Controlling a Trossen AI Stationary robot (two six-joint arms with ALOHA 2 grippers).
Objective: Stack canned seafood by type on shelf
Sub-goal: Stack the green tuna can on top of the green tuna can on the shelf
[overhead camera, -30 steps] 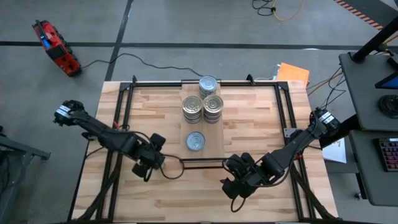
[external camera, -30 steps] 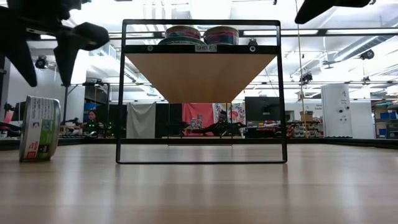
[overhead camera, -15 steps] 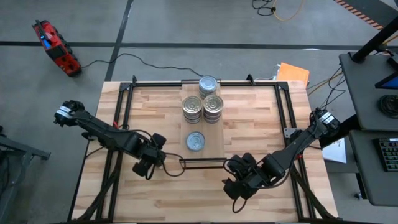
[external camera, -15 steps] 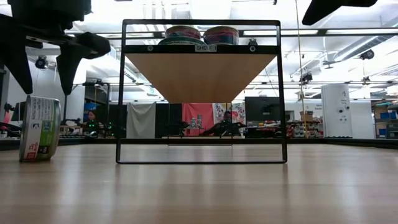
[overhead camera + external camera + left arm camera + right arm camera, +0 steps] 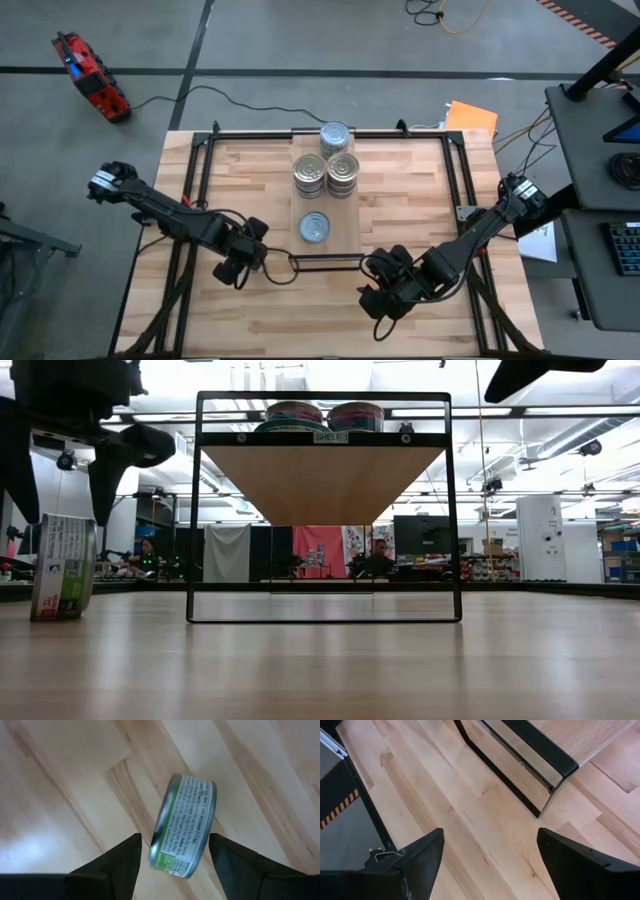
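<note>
Left gripper (image 5: 172, 857): fingers spread, straddling a tin without touching it.
Tin on edge (image 5: 182, 826): stands on its rim on the table (image 5: 420, 200), left of the shelf (image 5: 352, 228).
Shelf tins (image 5: 327, 174): stacked pairs, one single tin in front.
Right gripper (image 5: 490, 855): fingers spread wide, empty, near the shelf's right front.

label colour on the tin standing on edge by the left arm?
White with a green band; the tin shows best in the left wrist view.
</note>
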